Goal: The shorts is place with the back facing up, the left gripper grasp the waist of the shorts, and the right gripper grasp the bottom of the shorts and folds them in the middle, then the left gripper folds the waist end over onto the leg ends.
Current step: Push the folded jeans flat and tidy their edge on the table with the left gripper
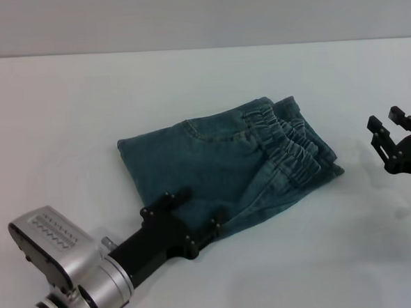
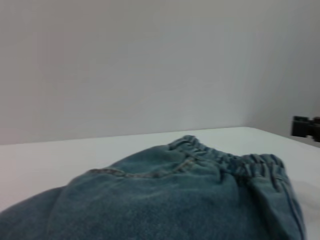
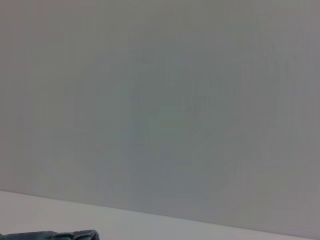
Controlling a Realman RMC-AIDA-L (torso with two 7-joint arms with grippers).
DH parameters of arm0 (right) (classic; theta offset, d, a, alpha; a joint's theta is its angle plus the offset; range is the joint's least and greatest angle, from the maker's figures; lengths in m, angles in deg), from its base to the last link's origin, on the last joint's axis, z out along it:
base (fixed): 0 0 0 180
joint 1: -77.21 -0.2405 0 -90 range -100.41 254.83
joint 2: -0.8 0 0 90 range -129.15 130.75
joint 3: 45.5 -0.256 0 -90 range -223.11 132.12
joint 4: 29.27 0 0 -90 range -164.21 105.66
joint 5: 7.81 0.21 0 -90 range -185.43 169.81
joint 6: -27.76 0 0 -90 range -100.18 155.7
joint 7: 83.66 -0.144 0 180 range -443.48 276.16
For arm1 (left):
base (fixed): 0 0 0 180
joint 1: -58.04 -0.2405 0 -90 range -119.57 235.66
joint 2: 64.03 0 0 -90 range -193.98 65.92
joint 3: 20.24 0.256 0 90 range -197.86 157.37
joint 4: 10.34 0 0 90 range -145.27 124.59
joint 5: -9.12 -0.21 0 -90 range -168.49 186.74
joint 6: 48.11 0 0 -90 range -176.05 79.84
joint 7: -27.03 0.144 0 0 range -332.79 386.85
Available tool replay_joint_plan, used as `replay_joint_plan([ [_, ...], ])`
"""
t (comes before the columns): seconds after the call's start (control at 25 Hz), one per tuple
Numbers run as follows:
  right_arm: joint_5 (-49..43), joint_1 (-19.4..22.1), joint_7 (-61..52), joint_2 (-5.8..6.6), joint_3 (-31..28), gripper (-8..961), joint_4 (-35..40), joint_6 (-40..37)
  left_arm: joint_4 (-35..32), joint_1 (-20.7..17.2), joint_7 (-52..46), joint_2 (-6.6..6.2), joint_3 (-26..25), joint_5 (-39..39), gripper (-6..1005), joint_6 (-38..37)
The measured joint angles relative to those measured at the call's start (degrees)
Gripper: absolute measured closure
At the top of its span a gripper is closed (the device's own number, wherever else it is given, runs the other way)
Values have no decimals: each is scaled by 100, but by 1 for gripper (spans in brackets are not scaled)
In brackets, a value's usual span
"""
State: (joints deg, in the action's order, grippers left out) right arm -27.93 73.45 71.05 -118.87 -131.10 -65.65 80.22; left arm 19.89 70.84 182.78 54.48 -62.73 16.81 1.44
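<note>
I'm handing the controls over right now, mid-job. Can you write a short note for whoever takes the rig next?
Left gripper: at the near edge of the shorts, fingers spread, holding nothing that shows.
Right gripper: open, off to the right, clear of the cloth.
The shorts lie folded on the white table, with the waist bunched on top at the right end.
Done: both folds appear made.
Left: draw the left arm back and check the fold.
</note>
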Motion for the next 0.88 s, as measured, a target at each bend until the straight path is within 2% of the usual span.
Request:
replay_joint_plan([
  [0.36,0,-9,-19,-5,10,579,-5,19,-346,396,-87,10,-343,21,258,-54],
  [0.88,0,-2,-29,-4,-1,571,8,19,-630,987,-233,25,-582,22,254,-254],
])
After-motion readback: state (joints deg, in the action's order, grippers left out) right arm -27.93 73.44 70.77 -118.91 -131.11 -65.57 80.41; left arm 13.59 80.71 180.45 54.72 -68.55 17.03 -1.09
